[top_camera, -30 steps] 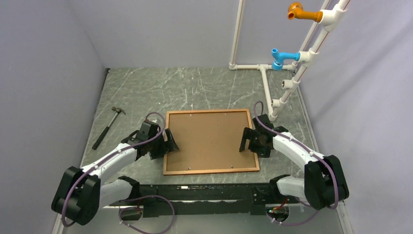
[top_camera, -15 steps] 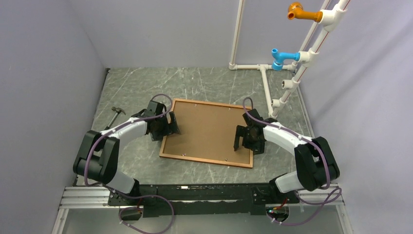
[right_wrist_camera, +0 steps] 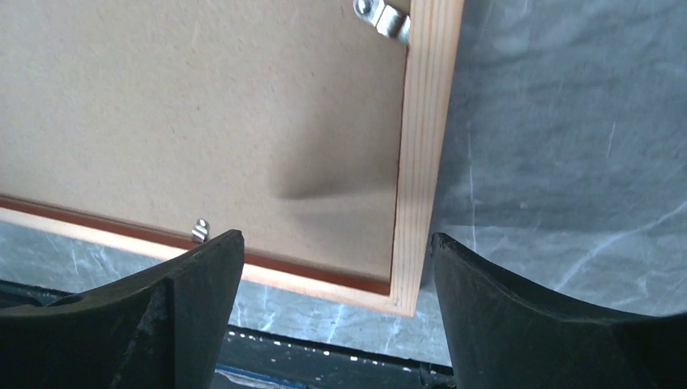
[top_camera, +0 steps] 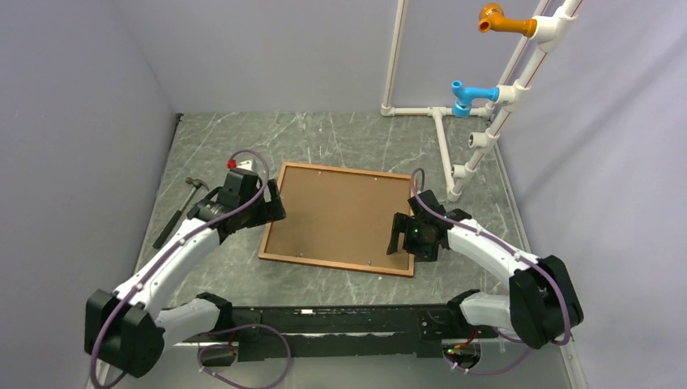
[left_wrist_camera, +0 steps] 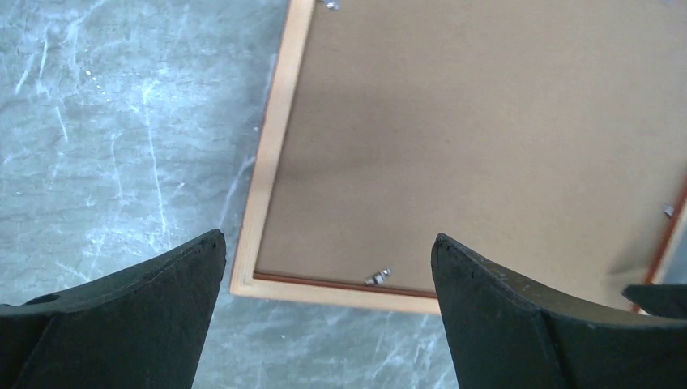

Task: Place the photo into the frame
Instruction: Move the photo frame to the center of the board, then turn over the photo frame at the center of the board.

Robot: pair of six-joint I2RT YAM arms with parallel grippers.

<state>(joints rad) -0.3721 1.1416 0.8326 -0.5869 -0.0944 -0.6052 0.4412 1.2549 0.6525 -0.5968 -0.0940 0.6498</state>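
In the frame, photo unseen

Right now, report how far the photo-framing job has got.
Done, apparently: the frame lies face down with the brown backing board seated inside it, metal clips along its edge. In hand: nothing; the left gripper and right gripper hover open over opposite sides. Left: uncertain; the photo is not visible, so whether it sits under the board cannot be told.

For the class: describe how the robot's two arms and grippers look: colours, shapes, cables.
Both the left arm and right arm have white link shells, bulky black joints and a looping purple cable. The left gripper and right gripper each have two broad black wedge-shaped fingers. The left wrist bears a small red mark.
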